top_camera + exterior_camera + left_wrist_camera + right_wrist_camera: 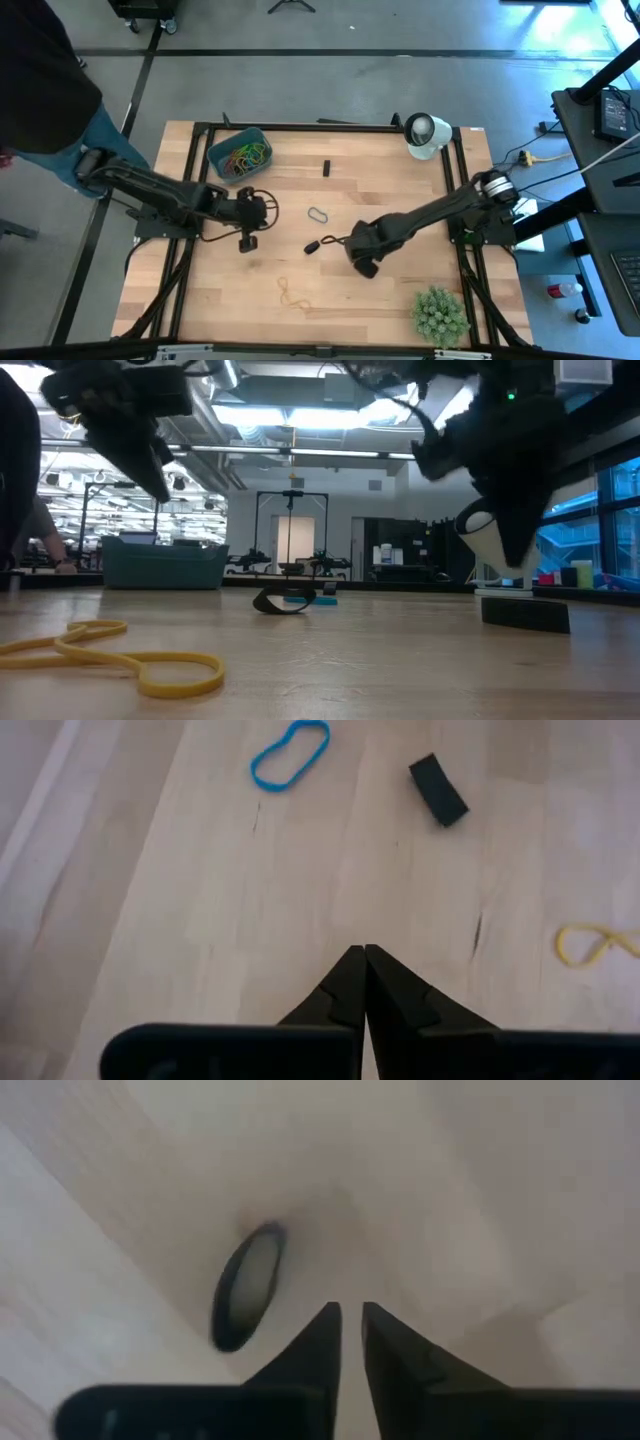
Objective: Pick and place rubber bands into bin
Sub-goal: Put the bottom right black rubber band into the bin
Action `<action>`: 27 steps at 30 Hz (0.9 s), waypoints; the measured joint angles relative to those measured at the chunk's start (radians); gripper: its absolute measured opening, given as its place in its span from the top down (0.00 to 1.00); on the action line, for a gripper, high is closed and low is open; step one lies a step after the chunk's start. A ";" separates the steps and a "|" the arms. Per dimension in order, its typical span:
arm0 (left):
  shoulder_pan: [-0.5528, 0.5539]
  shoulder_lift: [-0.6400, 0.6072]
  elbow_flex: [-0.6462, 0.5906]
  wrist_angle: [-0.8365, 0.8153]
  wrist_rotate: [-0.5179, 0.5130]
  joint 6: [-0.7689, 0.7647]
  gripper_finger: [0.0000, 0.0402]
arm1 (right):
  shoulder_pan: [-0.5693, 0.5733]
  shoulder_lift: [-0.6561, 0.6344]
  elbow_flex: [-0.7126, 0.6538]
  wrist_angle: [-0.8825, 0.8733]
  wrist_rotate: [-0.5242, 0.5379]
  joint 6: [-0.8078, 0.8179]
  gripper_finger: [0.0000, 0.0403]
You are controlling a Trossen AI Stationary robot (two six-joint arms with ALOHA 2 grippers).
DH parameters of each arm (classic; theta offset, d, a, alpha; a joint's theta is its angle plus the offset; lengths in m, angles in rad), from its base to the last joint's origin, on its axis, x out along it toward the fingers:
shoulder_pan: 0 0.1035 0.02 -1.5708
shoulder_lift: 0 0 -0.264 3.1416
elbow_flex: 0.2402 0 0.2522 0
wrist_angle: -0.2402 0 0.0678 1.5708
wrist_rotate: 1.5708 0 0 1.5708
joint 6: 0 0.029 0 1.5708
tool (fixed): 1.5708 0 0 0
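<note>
Wooden table [400,200], dark rubber band [247,1285] just beside right pincer [350,1320]

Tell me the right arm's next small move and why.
Probably open wider and shift over the dark band: the right gripper has its fingers only slightly apart, holds nothing, and that band lies just beside its tips on the table, outside the bin.

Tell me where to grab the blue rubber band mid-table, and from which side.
Come straight down from above on the blue rubber band. It lies flat on the table as a long, narrow loop, pinched at its waist. Set the fingers across that waist so they pinch both strands together; a side approach would find nothing raised to catch. Nothing crowds it.
</note>
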State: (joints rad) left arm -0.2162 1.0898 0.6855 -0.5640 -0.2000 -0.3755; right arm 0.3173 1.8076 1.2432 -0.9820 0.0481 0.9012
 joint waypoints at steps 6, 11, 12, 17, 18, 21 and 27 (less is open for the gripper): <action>0.024 -0.156 -0.117 0.049 0.019 -0.043 1.00 | 0.024 0.052 -0.020 0.121 -0.083 0.168 0.75; 0.022 -0.226 -0.145 0.053 0.056 -0.073 0.99 | 0.044 0.046 -0.020 0.164 -0.080 0.265 0.65; 0.021 -0.232 -0.145 0.053 0.064 -0.072 0.99 | 0.046 0.046 -0.020 0.162 -0.078 0.273 0.64; 0.022 -0.243 -0.146 0.093 0.061 -0.075 0.98 | 0.050 0.088 -0.020 0.138 -0.036 0.272 0.63; 0.021 -0.241 -0.146 0.108 0.060 -0.075 0.97 | 0.050 0.101 -0.020 0.136 -0.016 0.273 0.63; 0.021 -0.227 -0.146 0.148 0.045 -0.075 0.93 | 0.050 0.142 -0.017 0.162 -0.011 0.268 0.66; 0.022 -0.204 -0.146 0.243 0.067 -0.075 0.78 | 0.050 0.144 0.001 0.210 -0.005 0.292 0.96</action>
State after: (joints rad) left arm -0.1944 0.8860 0.5396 -0.3206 -0.1334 -0.4503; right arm 0.3676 1.9512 1.2440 -0.7720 0.0428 1.1929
